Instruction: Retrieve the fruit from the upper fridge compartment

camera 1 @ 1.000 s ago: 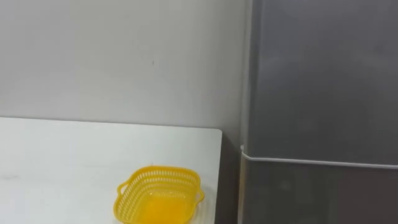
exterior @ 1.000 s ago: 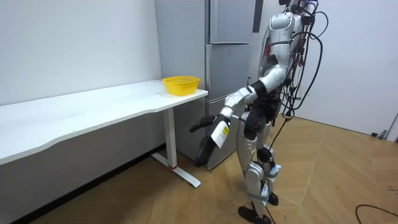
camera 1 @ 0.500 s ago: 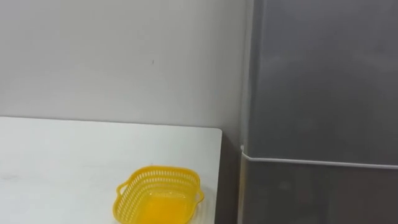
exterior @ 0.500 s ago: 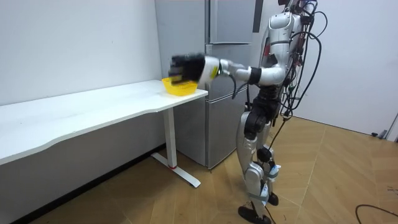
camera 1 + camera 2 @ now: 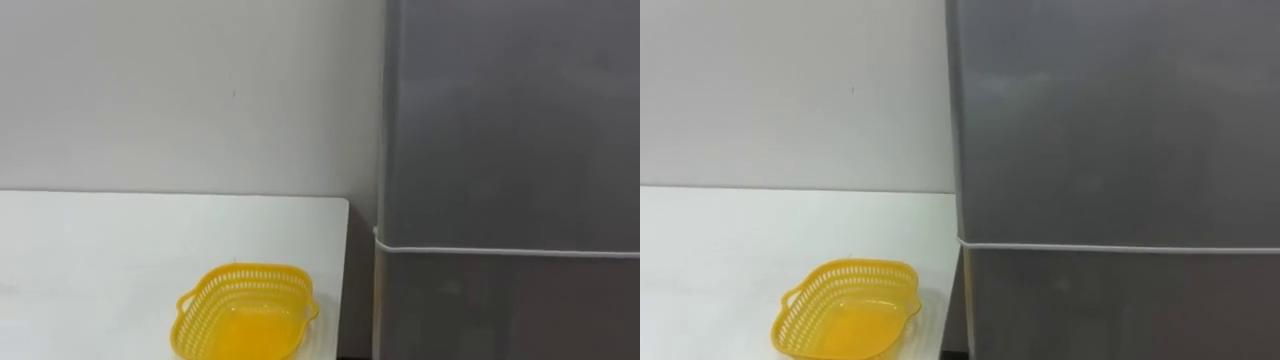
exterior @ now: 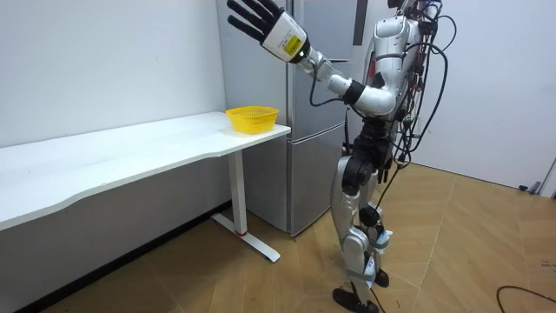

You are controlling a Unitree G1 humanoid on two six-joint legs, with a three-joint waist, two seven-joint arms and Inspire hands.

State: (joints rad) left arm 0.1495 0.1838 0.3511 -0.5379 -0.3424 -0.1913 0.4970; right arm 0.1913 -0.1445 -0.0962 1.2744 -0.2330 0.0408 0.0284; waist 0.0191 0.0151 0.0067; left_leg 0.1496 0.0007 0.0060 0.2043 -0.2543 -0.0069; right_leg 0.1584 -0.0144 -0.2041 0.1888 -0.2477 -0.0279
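The grey fridge's upper door (image 5: pixel 510 120) stands shut in front of me, and a thin pale seam (image 5: pixel 500 250) parts it from the lower door. In the room view I stand facing the fridge (image 6: pixel 321 30), close to it. My left arm is raised high, and my left hand (image 6: pixel 258 17) is open with fingers spread. It is held at about shoulder height by the left side of the upper door; I cannot tell if it touches. The door's left edge (image 5: pixel 952 120) runs down beside the wall.
A white table (image 5: pixel 100 260) stands to the left of the fridge against the pale wall. A yellow slotted basket (image 5: pixel 245 320) rests near its right end (image 6: pixel 252 118). Wooden floor (image 6: pixel 452 226) lies open behind me.
My left arm has swung up from beside my leg, past the basket's height, to about shoulder height. The eye views have shifted a little as the camera moved.
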